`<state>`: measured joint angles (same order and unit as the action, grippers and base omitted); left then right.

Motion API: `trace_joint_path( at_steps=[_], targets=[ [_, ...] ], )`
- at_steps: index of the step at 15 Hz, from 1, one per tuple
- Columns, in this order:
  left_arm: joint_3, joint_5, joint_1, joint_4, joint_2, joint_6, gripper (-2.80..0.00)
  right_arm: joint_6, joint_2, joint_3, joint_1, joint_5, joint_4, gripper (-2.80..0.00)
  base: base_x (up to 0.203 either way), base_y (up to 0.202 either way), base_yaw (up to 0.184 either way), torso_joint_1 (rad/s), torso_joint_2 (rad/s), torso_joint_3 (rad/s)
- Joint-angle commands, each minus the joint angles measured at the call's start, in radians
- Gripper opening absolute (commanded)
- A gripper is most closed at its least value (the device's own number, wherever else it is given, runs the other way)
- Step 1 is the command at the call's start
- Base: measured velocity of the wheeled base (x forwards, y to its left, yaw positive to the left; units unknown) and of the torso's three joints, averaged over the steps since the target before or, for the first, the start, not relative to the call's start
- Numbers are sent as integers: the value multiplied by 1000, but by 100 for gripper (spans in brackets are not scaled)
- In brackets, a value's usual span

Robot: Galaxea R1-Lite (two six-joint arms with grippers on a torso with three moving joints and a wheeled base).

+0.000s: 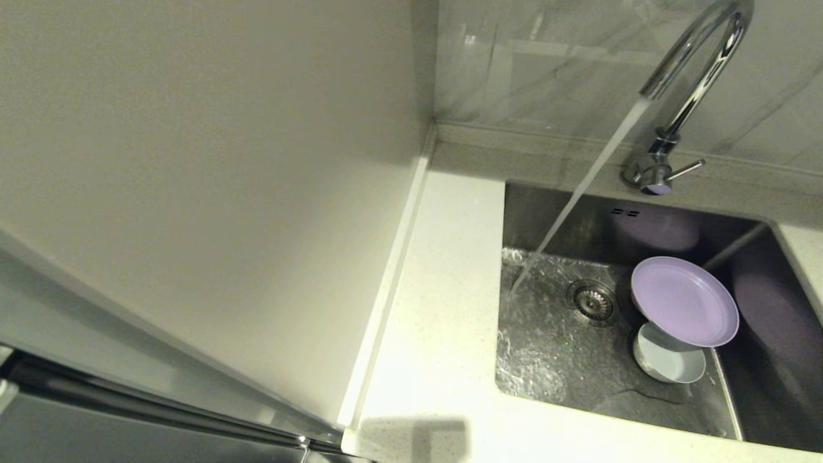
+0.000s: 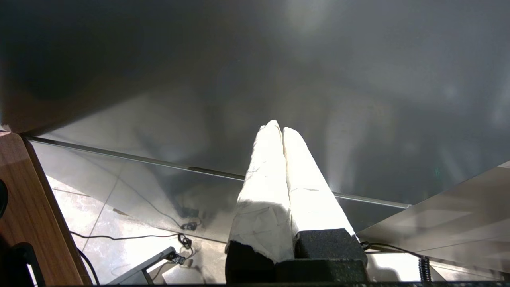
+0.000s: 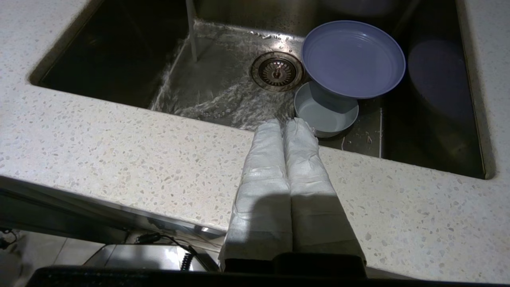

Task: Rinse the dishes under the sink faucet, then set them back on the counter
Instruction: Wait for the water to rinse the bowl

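Right end effector [image 3: 285, 123] is sitting closed and empty over the table [image 3: 119, 151] edge; left end effector [image 2: 279, 129] is parked closed. Plate [image 1: 685, 301] is leaning on bowl [image 1: 669, 360] inside the sink [image 1: 553, 360], beside the running water [image 1: 578, 193]. You are needing to open wide and pinch the plate's raised rim.

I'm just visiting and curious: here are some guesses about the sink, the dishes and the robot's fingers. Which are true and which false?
1. Water runs from the faucet. True.
2. The lilac plate lies on the counter. False: it is in the sink, propped over the bowl.
3. The stream hits the plate. False: it lands on the sink floor beside the drain strainer.
4. The right gripper has its fingers shut, holding nothing. True.
5. The left gripper holds a cup. False: its fingers are shut and empty.
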<state>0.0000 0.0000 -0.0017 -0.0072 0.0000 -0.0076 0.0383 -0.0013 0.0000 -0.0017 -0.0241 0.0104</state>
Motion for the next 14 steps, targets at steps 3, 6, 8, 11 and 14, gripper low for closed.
trace_joint_path(
  at_steps=[3,6,8,11,14],
  targets=[
    [3,0,0,0,0,0,-280,0,0,0,0,0,0,-280,0,0,0,0,0,0],
    [3,0,0,0,0,0,-280,0,0,0,0,0,0,-280,0,0,0,0,0,0],
    [3,0,0,0,0,0,-280,0,0,1,0,0,0,-280,0,0,0,0,0,0],
    [3,0,0,0,0,0,-280,0,0,0,0,0,0,-280,0,0,0,0,0,0],
    [3,0,0,0,0,0,-280,0,0,0,0,0,0,-280,0,0,0,0,0,0]
  ],
)
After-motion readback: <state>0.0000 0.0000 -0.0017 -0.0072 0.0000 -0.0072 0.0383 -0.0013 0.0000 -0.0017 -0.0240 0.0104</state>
